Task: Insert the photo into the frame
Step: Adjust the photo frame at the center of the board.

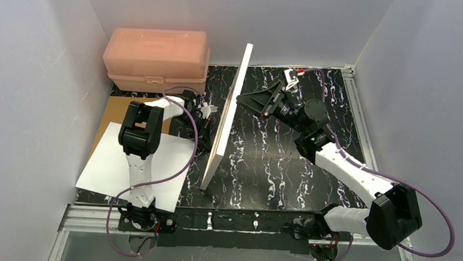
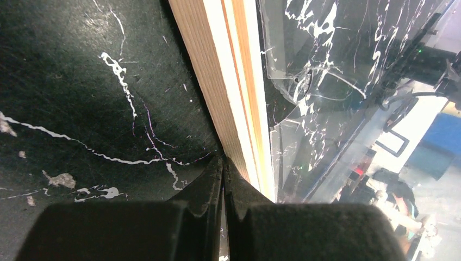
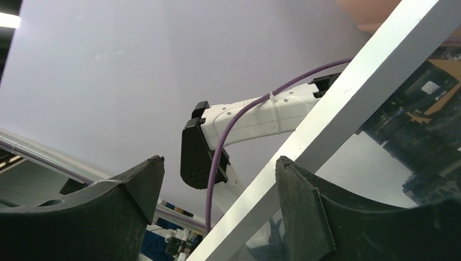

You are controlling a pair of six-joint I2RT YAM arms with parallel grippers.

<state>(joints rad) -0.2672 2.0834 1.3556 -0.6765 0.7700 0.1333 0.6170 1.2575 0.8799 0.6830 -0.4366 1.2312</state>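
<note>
On the table (image 1: 263, 162) sit one frame (image 1: 227, 115), one photo (image 1: 104, 166), one box (image 1: 156, 58).

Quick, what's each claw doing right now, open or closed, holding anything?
Left claw: closed, empty, tips at the frame's wood edge.
Right claw: open, straddling the frame's white edge.

Plain white walls (image 1: 29, 66) around a black, white-veined marble-pattern tabletop (image 1: 275, 163), under even light.
</note>
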